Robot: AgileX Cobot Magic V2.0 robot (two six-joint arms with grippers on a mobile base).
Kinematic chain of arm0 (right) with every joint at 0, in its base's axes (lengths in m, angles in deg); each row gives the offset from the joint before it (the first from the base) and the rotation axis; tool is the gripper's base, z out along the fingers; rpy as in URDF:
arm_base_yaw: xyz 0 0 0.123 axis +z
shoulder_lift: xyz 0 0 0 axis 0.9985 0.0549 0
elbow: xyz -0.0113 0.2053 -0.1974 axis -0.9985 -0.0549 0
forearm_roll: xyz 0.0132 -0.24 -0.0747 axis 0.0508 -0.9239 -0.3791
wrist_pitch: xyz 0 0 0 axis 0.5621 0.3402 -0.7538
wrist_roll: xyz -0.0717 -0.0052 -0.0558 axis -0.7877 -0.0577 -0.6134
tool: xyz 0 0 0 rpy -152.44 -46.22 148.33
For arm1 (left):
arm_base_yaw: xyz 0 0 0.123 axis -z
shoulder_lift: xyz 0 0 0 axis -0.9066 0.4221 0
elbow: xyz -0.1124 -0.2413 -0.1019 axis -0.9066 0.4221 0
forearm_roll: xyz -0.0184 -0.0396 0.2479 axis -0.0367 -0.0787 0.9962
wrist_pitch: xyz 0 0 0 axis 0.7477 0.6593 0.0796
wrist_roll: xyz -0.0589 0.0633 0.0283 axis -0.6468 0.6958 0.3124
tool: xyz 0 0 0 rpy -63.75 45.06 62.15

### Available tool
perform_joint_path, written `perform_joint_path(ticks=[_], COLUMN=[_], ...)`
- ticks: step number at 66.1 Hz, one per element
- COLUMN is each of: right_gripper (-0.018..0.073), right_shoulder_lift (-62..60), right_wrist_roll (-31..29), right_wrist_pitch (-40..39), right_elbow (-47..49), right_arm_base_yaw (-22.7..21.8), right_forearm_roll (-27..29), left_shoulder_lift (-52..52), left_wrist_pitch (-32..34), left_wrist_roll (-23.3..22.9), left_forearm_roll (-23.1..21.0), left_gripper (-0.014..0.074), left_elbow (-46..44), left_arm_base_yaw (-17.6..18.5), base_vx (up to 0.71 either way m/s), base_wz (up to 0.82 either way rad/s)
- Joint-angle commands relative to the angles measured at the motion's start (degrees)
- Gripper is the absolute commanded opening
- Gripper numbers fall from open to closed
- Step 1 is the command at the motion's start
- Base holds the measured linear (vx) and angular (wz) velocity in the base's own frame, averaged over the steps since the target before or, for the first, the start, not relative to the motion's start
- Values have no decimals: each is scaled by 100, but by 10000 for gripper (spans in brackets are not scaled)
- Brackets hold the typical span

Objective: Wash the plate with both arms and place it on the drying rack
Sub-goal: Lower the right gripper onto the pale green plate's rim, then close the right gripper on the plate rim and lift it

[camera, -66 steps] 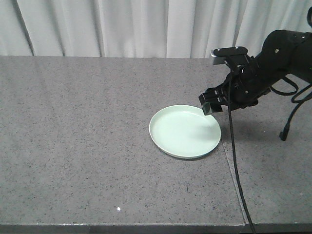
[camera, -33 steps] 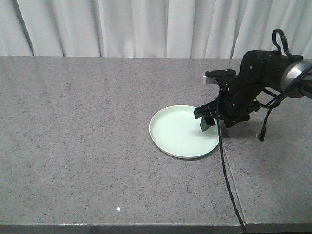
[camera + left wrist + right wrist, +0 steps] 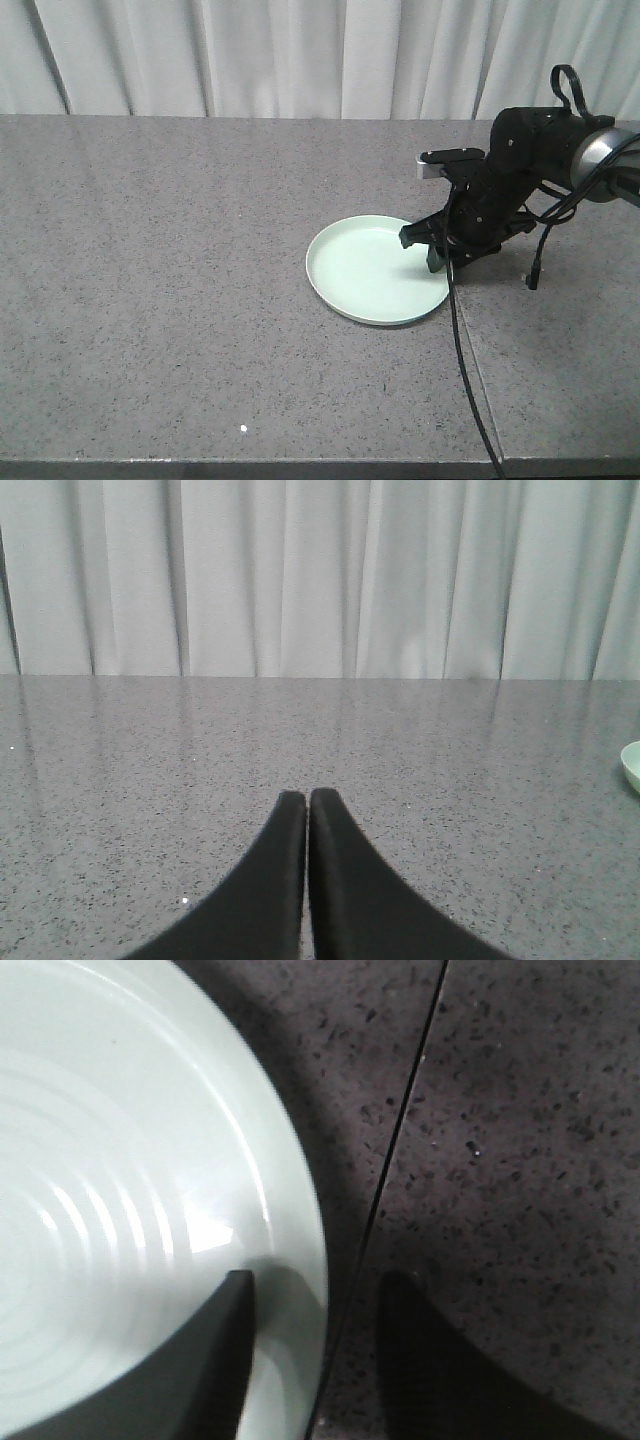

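Mint-green plate (image 3: 372,278) is straddled at its rim by the right pincer (image 3: 318,1288), jaws apart; left pincer (image 3: 306,800) is pressed together; pickup judged underway; closure on the rim is required next.

Grey speckled counter (image 3: 150,300) bears the plate (image 3: 365,278).

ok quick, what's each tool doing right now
left tool: closed, holding nothing
right tool: open, straddling the rim of the plate
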Motion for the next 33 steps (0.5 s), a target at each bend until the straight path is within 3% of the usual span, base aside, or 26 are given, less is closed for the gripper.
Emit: perform_joint_path(ticks=[1,5,18,33], right_gripper=[66,-16,-9,-8], right_shoulder_lift=[-214,-214,-260,-872], right_wrist_roll=[-4,-10,-116,-733], right_wrist_pitch=[15,22,71,32], right_elbow=[128,128,128,128], right_arm_base_yaw=[-14,-14,-14,-208], right_forearm_roll=[-19,33,272,1521], left_shoulder_lift=[-91,-91,-91,-91], left_wrist_pitch=[420,420,420,420], left_wrist_roll=[-47,-47,-47,-47], left_forearm_roll=[-5,-5,-5,-5], left_gripper=[-6,-6,-6,-6], left_elbow=[89,89,89,89], left_arm_base_yaw=[-12,-12,-12,-12], base_vx=[0,0,0,0], base_wz=[0,0,0,0])
